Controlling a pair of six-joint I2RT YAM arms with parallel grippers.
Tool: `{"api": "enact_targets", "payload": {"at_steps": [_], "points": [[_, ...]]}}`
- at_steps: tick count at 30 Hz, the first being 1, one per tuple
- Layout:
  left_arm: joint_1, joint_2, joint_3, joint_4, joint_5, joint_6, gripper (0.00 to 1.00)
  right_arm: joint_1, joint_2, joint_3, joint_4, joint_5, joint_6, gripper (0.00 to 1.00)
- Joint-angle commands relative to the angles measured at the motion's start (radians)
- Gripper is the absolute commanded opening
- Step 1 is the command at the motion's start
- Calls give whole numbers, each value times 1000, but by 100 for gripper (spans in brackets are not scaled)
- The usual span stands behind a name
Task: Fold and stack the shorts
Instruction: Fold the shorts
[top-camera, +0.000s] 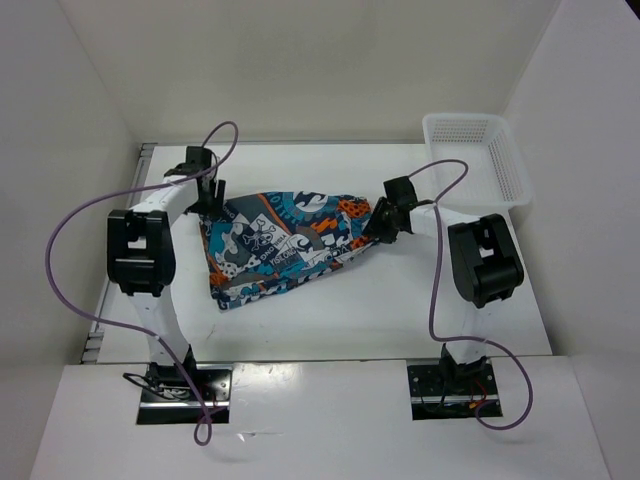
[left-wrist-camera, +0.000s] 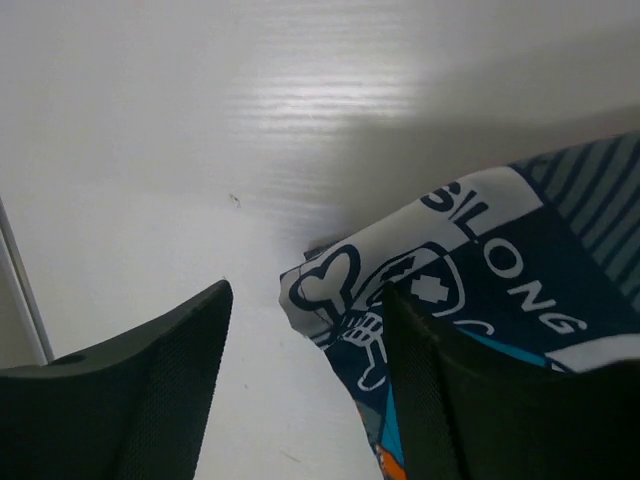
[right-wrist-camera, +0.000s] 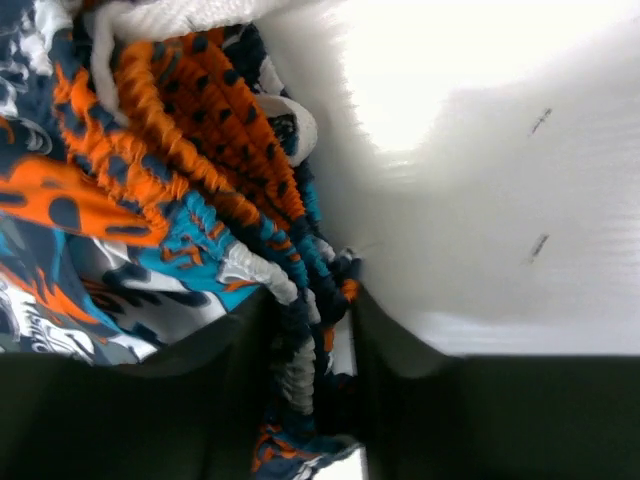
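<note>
While the left pincer (left-wrist-camera: 308, 298) gapes empty, the right pincer (right-wrist-camera: 312, 300) pinches the cartoon-print shorts (top-camera: 285, 245) by their gathered waistband.

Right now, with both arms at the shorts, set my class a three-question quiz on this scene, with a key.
1. True or false: the shorts lie inside the white basket.
2. Choose one: the left gripper is A) shut on the fabric, B) open, C) out of view.
3. Short answer: which part of the shorts sits between the fingers of the right gripper?

Key: 1 false, they lie on the table; 2 B; 3 the gathered waistband.
</note>
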Motion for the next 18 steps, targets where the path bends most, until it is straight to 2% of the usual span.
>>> {"api": "enact_targets", "payload": {"at_steps": [1,2,4,5,6,8,15,18], "points": [[17,53,63,45,-13,3,65,-15,37,2,34,-13,23,36],[27,64,72,45,-22,3,56,-24,37,2,34,-22,23,25],[37,86,72,65,-22,3,40,-37,46,-9,34,-31,23,14],[37,86,83,65,-22,3,25,-37,46,-9,34,-31,23,9],[46,96,92,65,-22,3,18,-49,46,-18,34,-31,23,0],[46,109,125,65,-22,3,2,-61,37,-27,34,-31,23,0],[64,161,201,22,-13,3,0,-61,-82,-45,-9,21,3,0],[53,98,215,-56,51,3,24,-61,-151,-56,-30,45,-6,0]]}}
